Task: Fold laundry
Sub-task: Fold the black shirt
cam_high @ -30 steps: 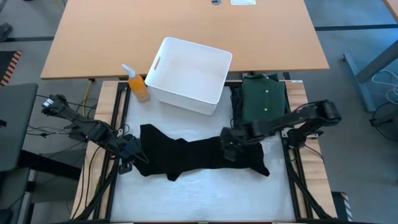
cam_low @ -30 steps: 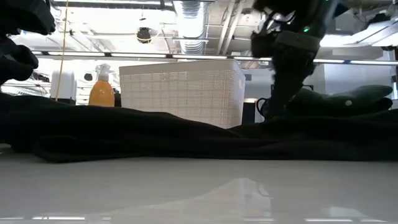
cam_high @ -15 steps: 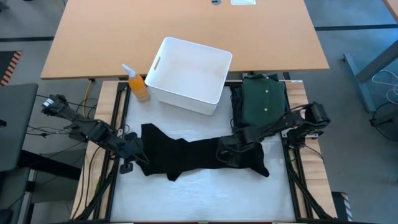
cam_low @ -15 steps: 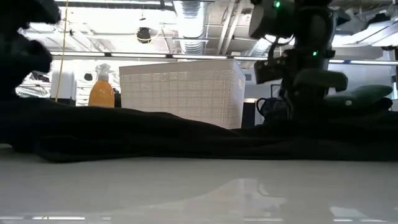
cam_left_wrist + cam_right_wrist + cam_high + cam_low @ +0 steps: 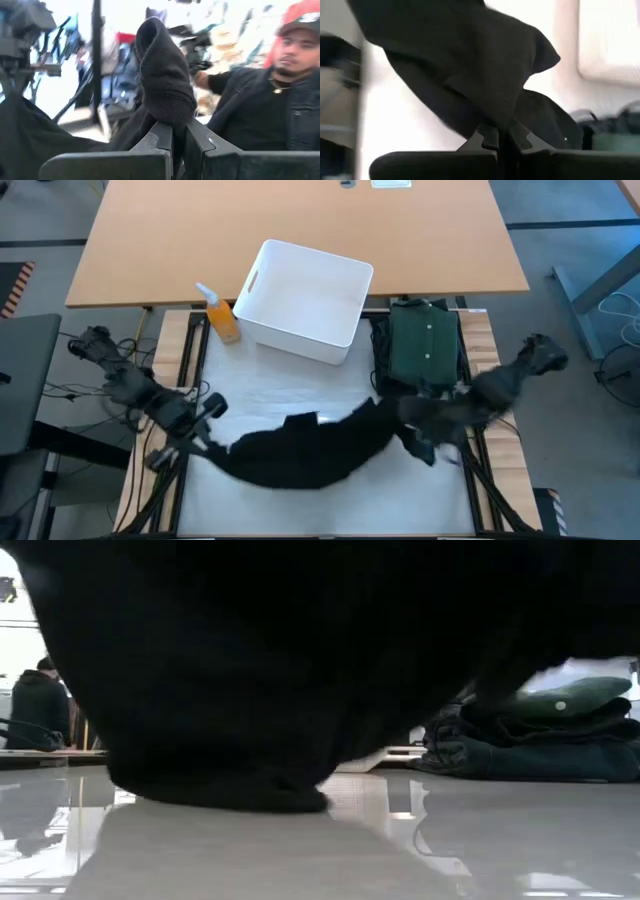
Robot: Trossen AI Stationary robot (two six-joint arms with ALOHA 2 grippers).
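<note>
Black garment (image 5: 300,450) sags limp before the white bin (image 5: 305,300); left pincer (image 5: 177,132) and right pincer (image 5: 501,137) each pinch an end. Soft, light; hold by corners.

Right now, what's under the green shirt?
The green shirt lies on top of a stack of folded dark clothes, seen edge-on in the low view. How many pieces are in the stack, and what is beneath it, is covered.

1. Black garment (image 5: 300,450): limp, stretched across table front, sagging in the middle, both ends raised.
2. Dark green buttoned shirt (image 5: 424,340): folded, atop stacked dark clothes, back right.
</note>
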